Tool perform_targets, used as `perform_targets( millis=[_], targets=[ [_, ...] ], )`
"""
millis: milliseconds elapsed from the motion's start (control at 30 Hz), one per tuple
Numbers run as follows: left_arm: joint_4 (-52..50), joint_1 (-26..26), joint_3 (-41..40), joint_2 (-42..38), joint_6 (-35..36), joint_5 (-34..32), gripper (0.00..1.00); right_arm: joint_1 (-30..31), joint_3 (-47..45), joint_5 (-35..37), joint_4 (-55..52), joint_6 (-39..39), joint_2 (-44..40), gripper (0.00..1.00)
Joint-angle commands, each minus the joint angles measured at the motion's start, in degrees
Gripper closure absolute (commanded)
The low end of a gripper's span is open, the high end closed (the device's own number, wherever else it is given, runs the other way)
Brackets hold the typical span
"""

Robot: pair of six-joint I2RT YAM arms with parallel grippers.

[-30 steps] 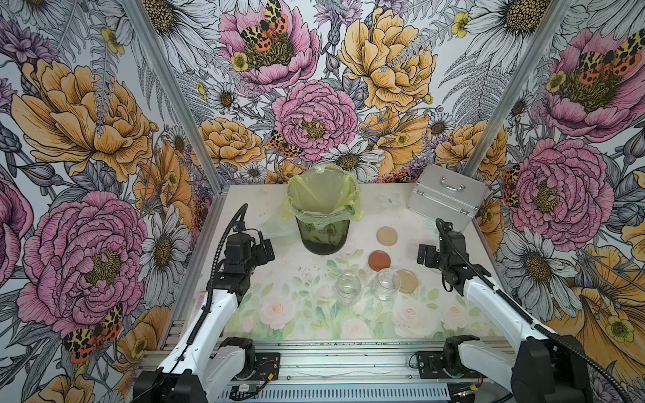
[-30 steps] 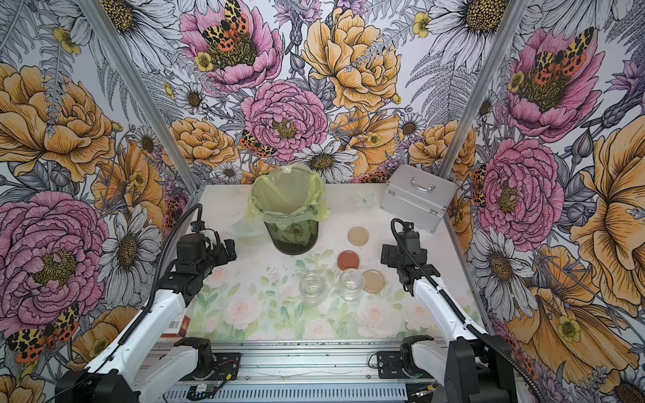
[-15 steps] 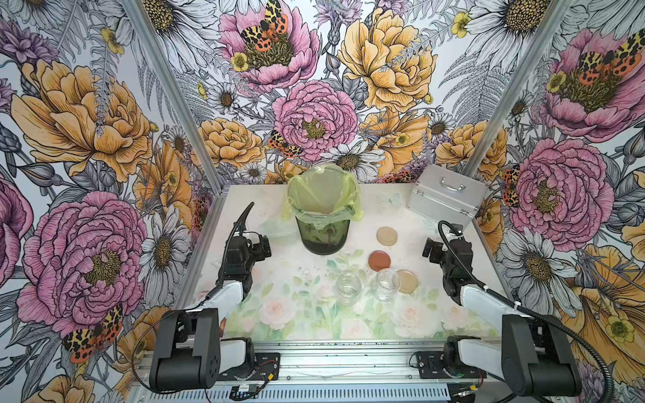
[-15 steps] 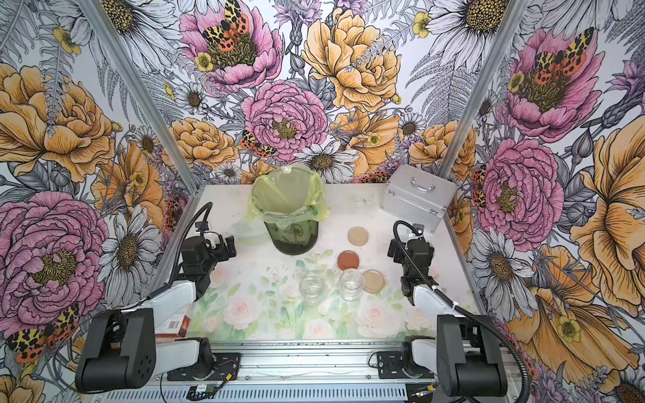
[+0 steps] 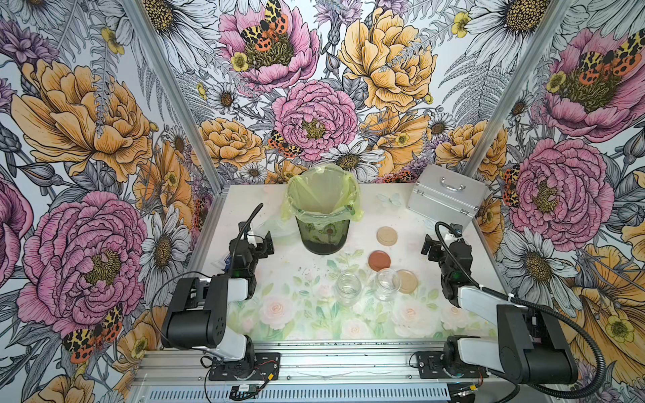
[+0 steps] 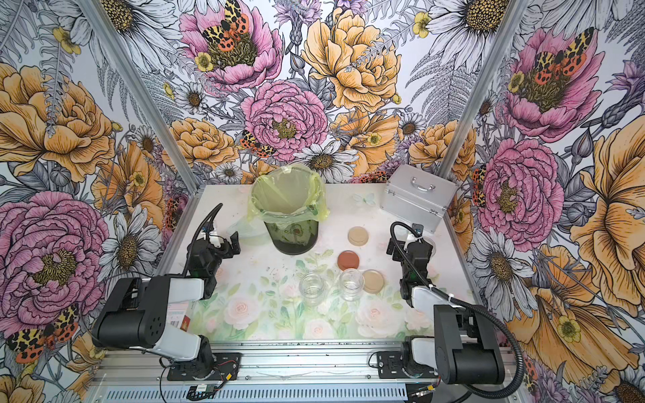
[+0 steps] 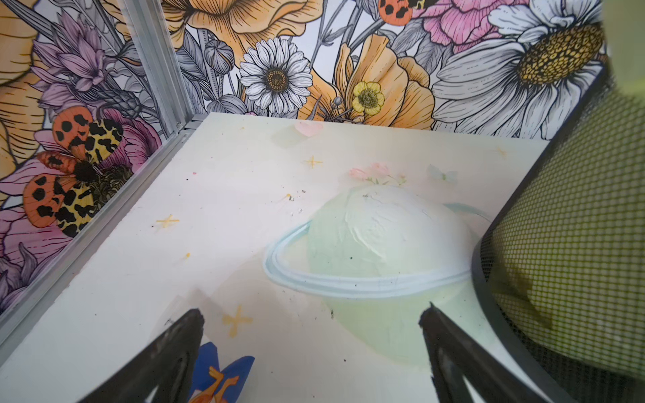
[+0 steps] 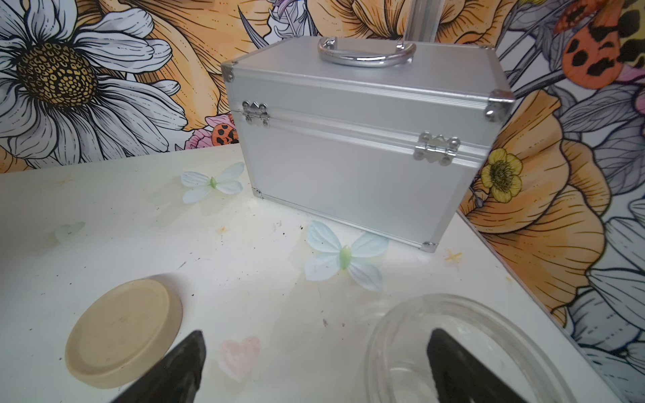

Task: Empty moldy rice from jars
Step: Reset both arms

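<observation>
**Jars all open, both grippers spread wide**

Two of the jars (image 5: 348, 288) (image 5: 387, 284) stand upright side by side on the flowery table (image 5: 296, 314), a bit in front of the bin (image 5: 323, 240). Their lids are off, and all I see through them is clear glass.

The reddish-brown lid (image 5: 379, 260) lies flat just behind the jar nearer the right arm. One beige lid (image 5: 410, 282) sits right against that same jar, partly behind it. The other beige lid (image 5: 386, 236) is further back, between the bin and the silver case (image 5: 445, 195).

The third jar (image 8: 488, 317) only really shows in the right wrist view, mouth up. It sits under the right gripper (image 8: 317, 334), with the case behind it. One of that gripper's fingers (image 8: 450, 363) overlaps the jar's rim, but I can't tell if it's touching or just above. The jaws are spread wide and aren't squeezing anything.

The left gripper (image 7: 313, 312) is the same, wide open with just tabletop and part of something blue lying on it between the fingers. It sits low beside the bin's mesh wall.

I can't tell where the moldy rice is. The yellow-green bag (image 5: 321, 195) hides its own bottom in both top views.
</observation>
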Motion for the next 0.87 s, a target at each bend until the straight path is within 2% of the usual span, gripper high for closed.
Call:
perform_targets(
  millis=[0,100,300,367,400,533,833],
  targets=[
    [4.56,0.13,0.03,0.05,0.56,0.97,0.01,0.42,-0.51,-0.10,7.45,-1.52,1.57,0.00],
    [5.45,-0.11,-0.19,0.24,0.73,0.48,0.01,0.86,-1.44,0.59,11.10,-2.53,3.16,0.01],
    [6.29,-1.12,-0.50,0.37,1.85,-0.21,0.01,2.01,-5.24,2.13,30.91,-4.59,14.84,0.00],
    [7.77,-3.56,-1.47,0.16,3.29,-5.39,0.01,2.18,-3.16,2.42,23.26,-4.14,12.67,0.00],
    [9.27,-3.88,-2.21,0.21,3.46,-5.95,0.01,2.49,-2.88,2.33,24.57,-4.93,13.71,0.00],
    [7.35,-2.54,-1.07,0.29,2.91,-2.42,0.01,3.08,-0.57,1.51,20.05,-5.81,13.70,0.00],
    [7.26,-1.90,-0.89,0.43,2.57,-1.27,0.02,3.19,0.65,2.48,17.72,-5.26,13.57,0.00]
  ],
)
